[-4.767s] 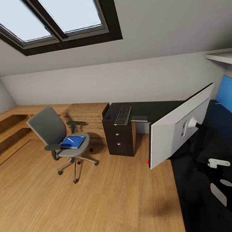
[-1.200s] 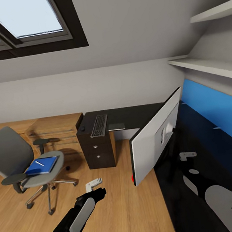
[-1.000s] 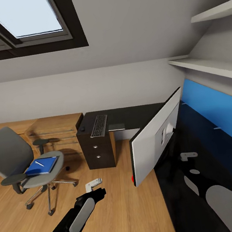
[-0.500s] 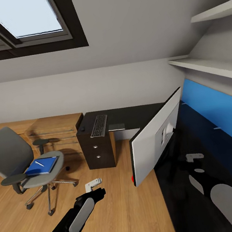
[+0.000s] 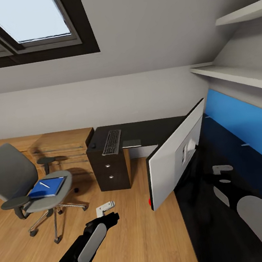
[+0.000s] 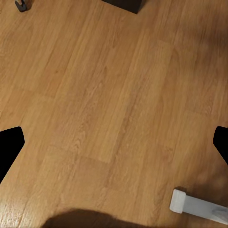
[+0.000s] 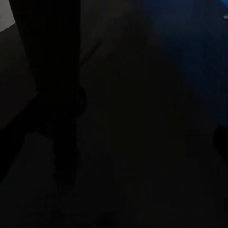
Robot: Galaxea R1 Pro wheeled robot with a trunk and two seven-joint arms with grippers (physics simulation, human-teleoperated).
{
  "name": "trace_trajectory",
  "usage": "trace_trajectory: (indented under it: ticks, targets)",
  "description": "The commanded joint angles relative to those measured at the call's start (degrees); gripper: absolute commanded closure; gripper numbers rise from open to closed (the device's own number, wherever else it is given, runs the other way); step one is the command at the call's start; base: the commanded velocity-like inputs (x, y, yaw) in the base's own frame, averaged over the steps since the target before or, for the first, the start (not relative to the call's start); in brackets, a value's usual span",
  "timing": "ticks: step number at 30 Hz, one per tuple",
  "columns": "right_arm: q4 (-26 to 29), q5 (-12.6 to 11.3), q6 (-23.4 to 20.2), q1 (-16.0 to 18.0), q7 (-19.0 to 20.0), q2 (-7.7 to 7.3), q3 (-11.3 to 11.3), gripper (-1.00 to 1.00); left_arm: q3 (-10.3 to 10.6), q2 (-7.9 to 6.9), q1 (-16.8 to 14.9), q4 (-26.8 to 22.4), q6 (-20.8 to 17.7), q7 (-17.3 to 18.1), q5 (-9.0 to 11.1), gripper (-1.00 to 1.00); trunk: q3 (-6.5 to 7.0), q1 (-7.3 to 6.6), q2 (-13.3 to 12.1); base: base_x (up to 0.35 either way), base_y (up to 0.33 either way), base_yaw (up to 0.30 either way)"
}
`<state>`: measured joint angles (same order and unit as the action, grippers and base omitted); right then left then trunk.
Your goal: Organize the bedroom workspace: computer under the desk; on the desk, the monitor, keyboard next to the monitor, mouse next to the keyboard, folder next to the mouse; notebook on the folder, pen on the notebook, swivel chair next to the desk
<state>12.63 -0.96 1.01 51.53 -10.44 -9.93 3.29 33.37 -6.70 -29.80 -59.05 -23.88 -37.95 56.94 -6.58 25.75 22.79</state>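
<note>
The monitor [image 5: 175,157] stands on the black desk [image 5: 158,129] with its pale back toward me. At the desk's far end lie the keyboard [image 5: 111,141], the small black mouse [image 5: 93,145] and the dark grey notebook [image 5: 132,143]. Left of the desk, the grey swivel chair [image 5: 8,171] holds the blue folder [image 5: 47,187] with the white pen [image 5: 44,185] on it. My left gripper [image 5: 106,207] hangs open over bare floor [image 6: 114,142]. My right gripper [image 5: 222,169] is open above the desk, behind the monitor. The monitor's dark stem [image 7: 47,52] is dimly visible. The computer is out of view.
A dark drawer unit [image 5: 109,168] stands under the desk's far end, with oak shelving [image 5: 63,144] beside it. A blue back panel [image 5: 249,129] and white wall shelves [image 5: 236,74] line the right side. A white desk foot [image 6: 194,206] rests on the oak floor [image 5: 139,239].
The view has swung right since the oldest frame and my left arm has come into it. Over the last second my right gripper drifted right and further from me above the desk.
</note>
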Motion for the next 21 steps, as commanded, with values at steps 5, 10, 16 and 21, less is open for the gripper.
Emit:
trace_trajectory:
  ticks: [5, 10, 16, 21]
  targets:
    - [0.0, -0.2, 1.0, 0.1, 0.0, 0.12, 0.1, -1.0, 0.2, -0.06, -0.1, -0.1, 0.0, -0.4, 0.4, -1.0, -0.13, 0.04, 0.1, 0.0, 0.0, 0.0]
    - [0.0, -0.1, 3.5, 0.1, 0.2, 0.22, 0.1, -1.0, 0.2, -0.06, -0.1, -0.1, 0.0, -0.4, 0.4, -1.0, -0.13, 0.04, 0.1, 0.0, 0.0, 0.0]
    - [-0.1, -0.2, 7.2, 0.1, 0.2, 0.31, 0.2, -1.0, 0.2, -0.06, -0.1, -0.1, -0.1, -0.4, 0.4, -1.0, -0.13, 0.04, 0.1, 0.0, 0.0, 0.0]
    - [-0.1, -0.1, 7.8, 0.1, 0.7, 0.86, 0.2, -1.0, 0.2, -0.04, -0.1, -0.1, -0.1, -0.5, 0.4, -1.0, -0.13, 0.04, 0.1, 0.0, 0.0, 0.0]
